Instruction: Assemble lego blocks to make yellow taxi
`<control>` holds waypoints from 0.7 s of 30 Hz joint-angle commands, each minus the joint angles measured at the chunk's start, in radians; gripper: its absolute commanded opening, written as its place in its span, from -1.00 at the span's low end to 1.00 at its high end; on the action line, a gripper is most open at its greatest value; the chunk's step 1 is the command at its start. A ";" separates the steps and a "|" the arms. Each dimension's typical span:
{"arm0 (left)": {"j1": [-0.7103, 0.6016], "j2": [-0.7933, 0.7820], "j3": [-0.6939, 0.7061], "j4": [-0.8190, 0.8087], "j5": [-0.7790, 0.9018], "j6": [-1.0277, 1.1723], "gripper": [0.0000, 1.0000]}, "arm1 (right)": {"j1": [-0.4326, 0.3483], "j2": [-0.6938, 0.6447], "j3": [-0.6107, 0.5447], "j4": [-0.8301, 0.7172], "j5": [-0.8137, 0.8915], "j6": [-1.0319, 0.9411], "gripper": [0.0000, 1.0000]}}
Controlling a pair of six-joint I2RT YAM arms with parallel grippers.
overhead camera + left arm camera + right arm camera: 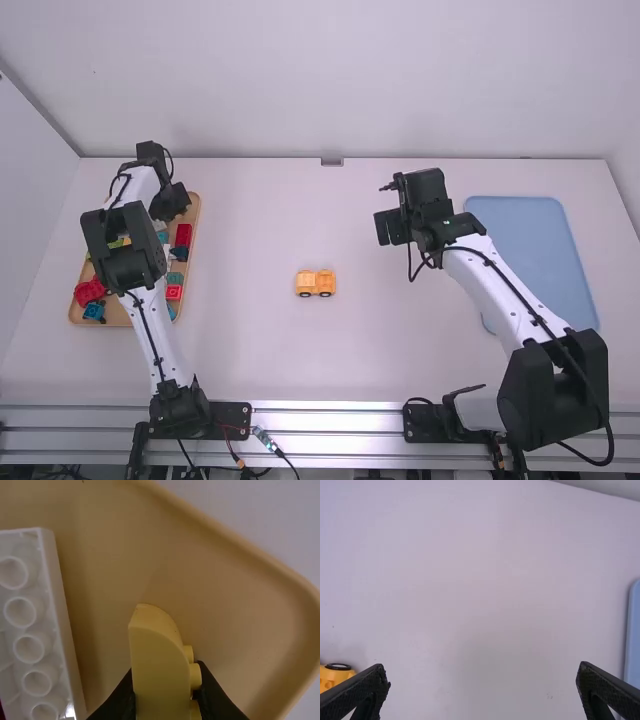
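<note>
My left gripper (170,203) is low over the far end of the wooden tray (197,215). In the left wrist view, the left gripper (167,692) is shut on a yellow block (159,667) with a curved top, its studs facing one finger; the tray floor (115,575) lies below. The yellow taxi assembly (316,283) rests mid-table on black wheels, and its edge (334,676) also shows in the right wrist view. My right gripper (389,227) hangs above the table, right of and beyond the taxi. It stands open (482,690) with nothing between its fingers.
Red (89,291), blue (94,311) and other loose blocks lie in the tray. A white studded block (60,625) sits close beside the left gripper. A blue tray (535,255) lies at the right, partly behind the right arm.
</note>
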 commanded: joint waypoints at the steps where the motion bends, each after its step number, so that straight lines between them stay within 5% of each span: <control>1: -0.010 -0.011 0.001 -0.012 0.003 -0.011 -0.96 | 0.000 -0.013 -0.010 0.007 0.007 -0.008 0.98; 8: -0.019 -0.052 0.136 -0.159 0.016 -0.001 -0.96 | 0.000 -0.013 -0.010 0.044 0.004 -0.035 0.98; 17: -0.068 -0.055 0.443 -0.445 0.318 0.211 -0.96 | -0.032 -0.013 -0.010 0.105 -0.005 -0.058 0.98; 21: -0.105 -0.055 0.548 -0.573 0.511 0.365 -0.96 | -0.060 -0.013 -0.010 0.128 -0.159 -0.170 0.98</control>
